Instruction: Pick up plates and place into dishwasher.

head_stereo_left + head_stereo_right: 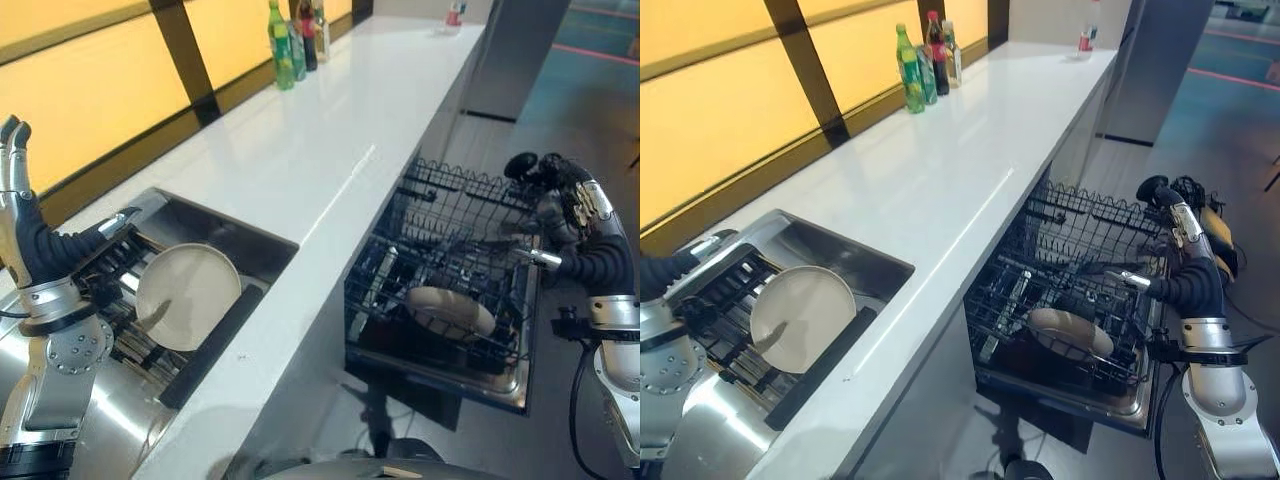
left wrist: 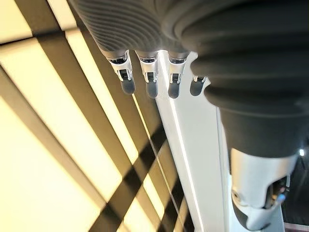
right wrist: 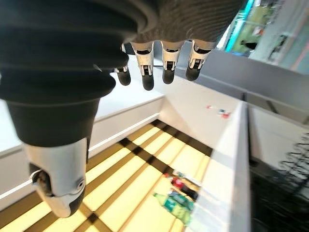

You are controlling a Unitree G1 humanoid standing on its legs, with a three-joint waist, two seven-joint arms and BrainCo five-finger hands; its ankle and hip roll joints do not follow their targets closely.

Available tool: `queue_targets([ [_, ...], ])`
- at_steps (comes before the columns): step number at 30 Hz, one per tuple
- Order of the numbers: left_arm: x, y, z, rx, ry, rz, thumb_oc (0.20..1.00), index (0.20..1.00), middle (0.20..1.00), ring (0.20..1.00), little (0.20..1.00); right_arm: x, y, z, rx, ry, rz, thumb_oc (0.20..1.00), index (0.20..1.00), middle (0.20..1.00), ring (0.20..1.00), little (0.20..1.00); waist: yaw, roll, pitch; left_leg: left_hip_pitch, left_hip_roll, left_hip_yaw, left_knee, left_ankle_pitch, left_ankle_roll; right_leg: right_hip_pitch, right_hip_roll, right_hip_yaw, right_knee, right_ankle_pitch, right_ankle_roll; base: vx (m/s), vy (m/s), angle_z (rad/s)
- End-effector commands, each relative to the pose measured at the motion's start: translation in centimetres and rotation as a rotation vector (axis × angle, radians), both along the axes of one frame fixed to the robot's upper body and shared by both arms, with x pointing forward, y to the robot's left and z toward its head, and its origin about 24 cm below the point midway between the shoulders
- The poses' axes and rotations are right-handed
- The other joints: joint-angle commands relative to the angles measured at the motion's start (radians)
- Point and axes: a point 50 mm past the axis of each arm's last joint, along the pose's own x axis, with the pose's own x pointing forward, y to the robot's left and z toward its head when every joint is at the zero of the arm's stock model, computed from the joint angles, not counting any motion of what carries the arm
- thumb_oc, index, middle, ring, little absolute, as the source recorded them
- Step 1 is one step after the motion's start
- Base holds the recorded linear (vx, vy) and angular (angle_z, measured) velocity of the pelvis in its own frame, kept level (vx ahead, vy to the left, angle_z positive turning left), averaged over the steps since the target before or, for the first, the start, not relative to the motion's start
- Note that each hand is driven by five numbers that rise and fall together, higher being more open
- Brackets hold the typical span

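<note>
The round cream ceramic plate [image 1: 188, 296], judged stiff, slippery and breakable, is best gripped at its rim; the left hand [image 1: 22, 215] and right hand [image 1: 560, 195] are seen straight-fingered, holding nothing.

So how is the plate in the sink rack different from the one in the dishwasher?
The sink plate lies nearly flat on the rack, facing the camera; the dishwasher plate stands tilted on edge in the lower basket. The sink plate shows its whole round face; wire partly hides the other. Both look plain cream, and no hand touches either.
</note>
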Motion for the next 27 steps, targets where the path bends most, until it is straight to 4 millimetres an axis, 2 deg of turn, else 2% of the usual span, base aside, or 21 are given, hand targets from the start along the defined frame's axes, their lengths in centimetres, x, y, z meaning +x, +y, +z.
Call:
queue_targets([
  [1, 0.6, 0.0, 2.4, 0.071, -0.067, -0.005, 1.000, 1.000, 1.000, 1.000, 1.000, 0.9, 1.1, 1.9, -0.020, -0.096, 0.051, 1.000, 1.000, 1.000, 1.000, 1.000, -0.018, -0.026, 0.006, -0.149, -0.104, -0.018, 0.153, -0.029, 0.053, 0.001, -0.071, 0.020, 0.030, -0.009, 0.139, 0.09, 0.056, -0.09],
  [7, 1.4, 0.2, 1.7, 0.150, 0.031, 0.038, 1.000, 1.000, 1.000, 1.000, 1.000, 1.3, 1.2, 1.0, -0.021, -0.065, 0.019, 1.000, 1.000, 1.000, 1.000, 1.000, -0.007, -0.026, 0.037, -0.211, -0.110, -0.002, 0.223, -0.035, 0.053, -0.036, -0.090, 0.036, 0.058, 0.005, 0.158, 0.09, 0.040, -0.01],
  [13, 3.1, 0.8, 1.4, 0.287, 0.127, 0.121, 1.000, 1.000, 1.000, 1.000, 1.000, 2.3, 1.8, 1.3, -0.034, -0.092, 0.021, 1.000, 1.000, 1.000, 1.000, 1.000, -0.004, -0.027, 0.085, -0.297, -0.107, 0.019, 0.282, -0.041, 0.050, -0.083, -0.100, 0.048, 0.067, 0.017, 0.171, -0.08, 0.020, -0.07],
  [18, 4.1, 1.2, 1.2, 0.364, 0.215, 0.110, 1.000, 1.000, 1.000, 1.000, 1.000, 2.5, 1.8, 1.5, -0.044, -0.093, 0.021, 1.000, 1.000, 1.000, 1.000, 1.000, -0.008, -0.026, 0.091, -0.312, -0.107, 0.029, 0.282, -0.037, 0.051, -0.081, -0.103, 0.048, 0.050, 0.022, 0.171, -0.02, 0.016, -0.05],
  [23, 5.2, 0.4, -0.3, 0.468, 0.441, 0.018, 1.000, 1.000, 1.000, 1.000, 1.000, 2.7, 1.5, 1.7, -0.061, -0.094, 0.016, 1.000, 1.000, 1.000, 1.000, 1.000, -0.017, -0.015, 0.096, -0.320, -0.104, 0.038, 0.272, -0.025, 0.048, -0.087, -0.102, 0.055, 0.041, 0.026, 0.173, -0.03, 0.041, 0.00],
  [27, 5.8, 1.1, -1.4, 0.515, 0.581, 0.037, 1.000, 1.000, 1.000, 1.000, 1.000, 3.0, 1.4, 2.0, -0.082, -0.090, 0.024, 1.000, 1.000, 1.000, 1.000, 1.000, -0.032, -0.006, 0.107, -0.319, -0.101, 0.048, 0.266, -0.021, 0.046, -0.092, -0.105, 0.063, 0.036, 0.029, 0.175, -0.03, 0.052, -0.03],
])
